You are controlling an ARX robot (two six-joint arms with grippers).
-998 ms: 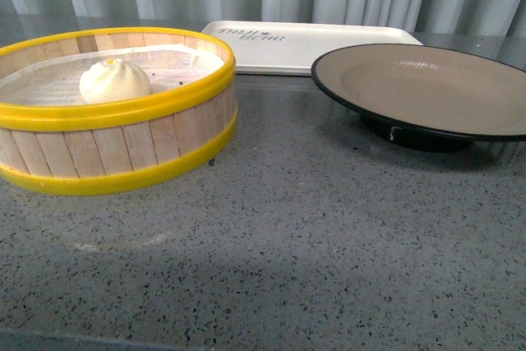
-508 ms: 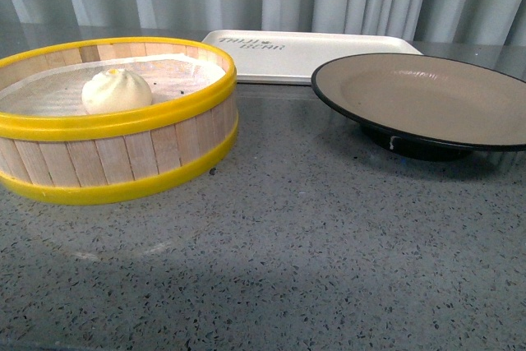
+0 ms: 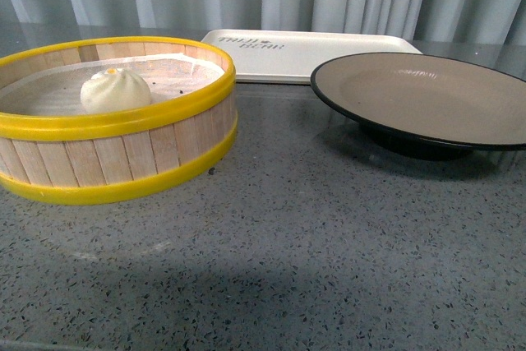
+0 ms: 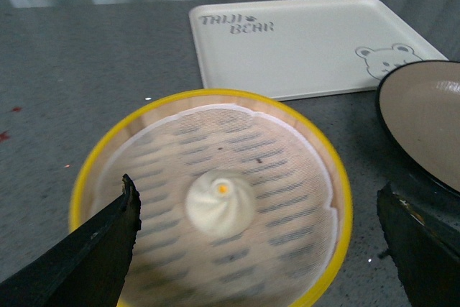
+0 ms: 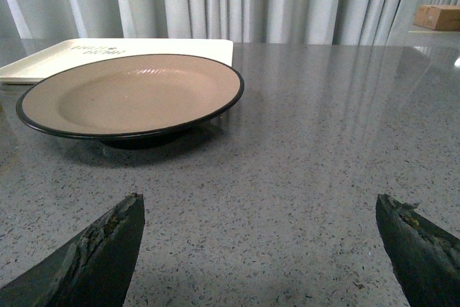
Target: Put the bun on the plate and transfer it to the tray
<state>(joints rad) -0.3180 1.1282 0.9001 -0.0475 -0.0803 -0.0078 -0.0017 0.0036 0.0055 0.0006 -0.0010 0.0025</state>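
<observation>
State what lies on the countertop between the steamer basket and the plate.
Nothing: the front view shows bare grey speckled countertop between the steamer basket and the plate. The tray lies behind that gap, not in it.

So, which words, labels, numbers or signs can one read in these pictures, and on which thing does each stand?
"TAIJI BEAR": grey print in two lines on the tray, read in the left wrist view; the end of the first word is unsure.
The same print in the front and right wrist views: too blurred to read.
No letters, only a bear face drawing, also on the tray.
Nothing else bears text.
</observation>
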